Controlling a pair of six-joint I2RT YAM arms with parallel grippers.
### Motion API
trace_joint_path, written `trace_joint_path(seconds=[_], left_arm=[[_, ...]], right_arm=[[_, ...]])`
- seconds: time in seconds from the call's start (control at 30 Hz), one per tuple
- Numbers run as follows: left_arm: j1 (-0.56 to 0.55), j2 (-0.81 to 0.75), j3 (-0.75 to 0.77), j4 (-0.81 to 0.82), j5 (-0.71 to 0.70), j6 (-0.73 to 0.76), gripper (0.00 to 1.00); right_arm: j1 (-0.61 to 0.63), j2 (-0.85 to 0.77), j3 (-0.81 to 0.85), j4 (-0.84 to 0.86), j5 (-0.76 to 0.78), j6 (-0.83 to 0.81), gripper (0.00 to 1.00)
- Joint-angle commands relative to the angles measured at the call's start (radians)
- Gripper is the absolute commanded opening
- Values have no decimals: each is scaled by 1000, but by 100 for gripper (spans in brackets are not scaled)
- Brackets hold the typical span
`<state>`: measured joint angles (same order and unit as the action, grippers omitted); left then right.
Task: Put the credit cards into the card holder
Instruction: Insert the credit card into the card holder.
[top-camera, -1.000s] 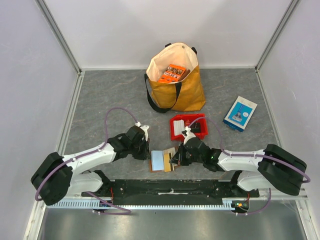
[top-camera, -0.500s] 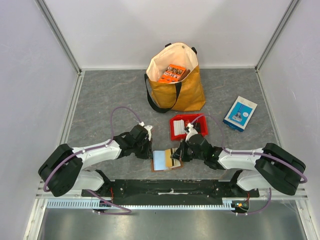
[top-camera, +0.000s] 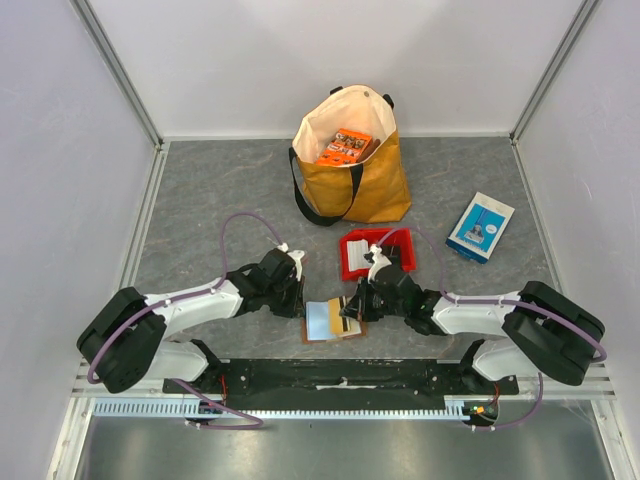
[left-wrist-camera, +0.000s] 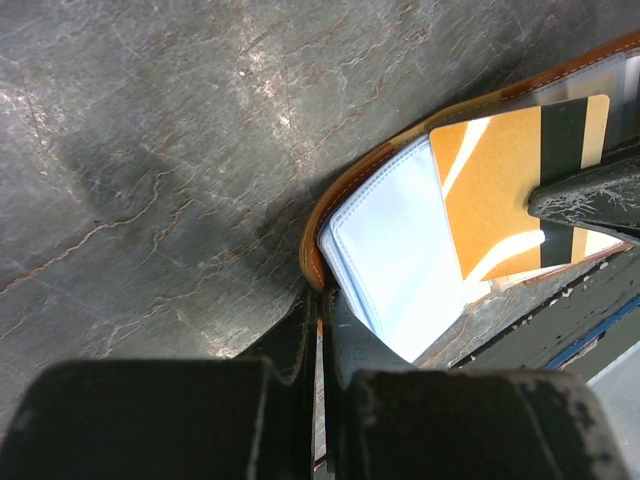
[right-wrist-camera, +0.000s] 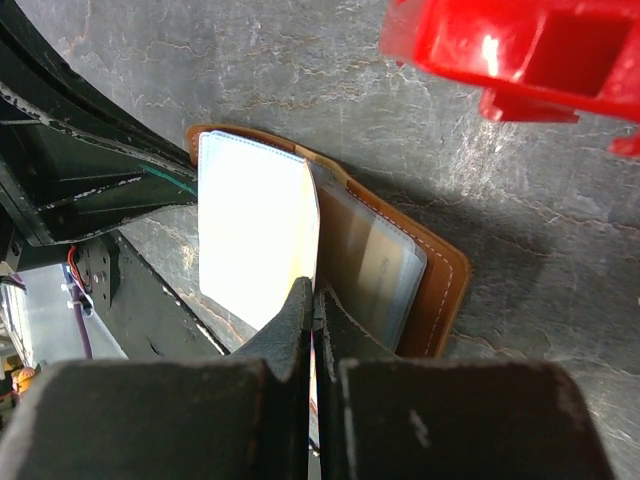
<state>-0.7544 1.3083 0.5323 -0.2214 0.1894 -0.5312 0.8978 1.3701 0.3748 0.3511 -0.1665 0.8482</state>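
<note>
At the table's (top-camera: 200, 200) six o'clock edge the card holder (top-camera: 318, 322) lies open. Our left gripper (left-wrist-camera: 320, 315), at its nine o'clock, pinches its leather rim. Our right gripper (right-wrist-camera: 312, 300), at three, clamps an orange credit card (left-wrist-camera: 500, 170) over it. The red bin (top-camera: 375, 252) sits beyond, at one o'clock.

Card holder (top-camera: 322, 322) noted on bench (top-camera: 200, 200) near front edge, between left claw (top-camera: 298, 303) and right claw (top-camera: 350, 312), a card (left-wrist-camera: 500, 180) lying across it. Bin (top-camera: 375, 253) set just behind; bag (top-camera: 355, 185) farther back, packet (top-camera: 345, 147) inside; box (top-camera: 480, 227) well right.
</note>
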Motion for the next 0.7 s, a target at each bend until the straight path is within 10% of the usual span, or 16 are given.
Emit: trace_joint_path(seconds=[0.0, 0.67], left_arm=[[15, 6, 2, 24, -45, -18, 2], [17, -7, -32, 79, -2, -61, 2]], right_arm=[[13, 1, -25, -90, 25, 0, 0], [23, 47, -59, 34, 47, 90, 0]])
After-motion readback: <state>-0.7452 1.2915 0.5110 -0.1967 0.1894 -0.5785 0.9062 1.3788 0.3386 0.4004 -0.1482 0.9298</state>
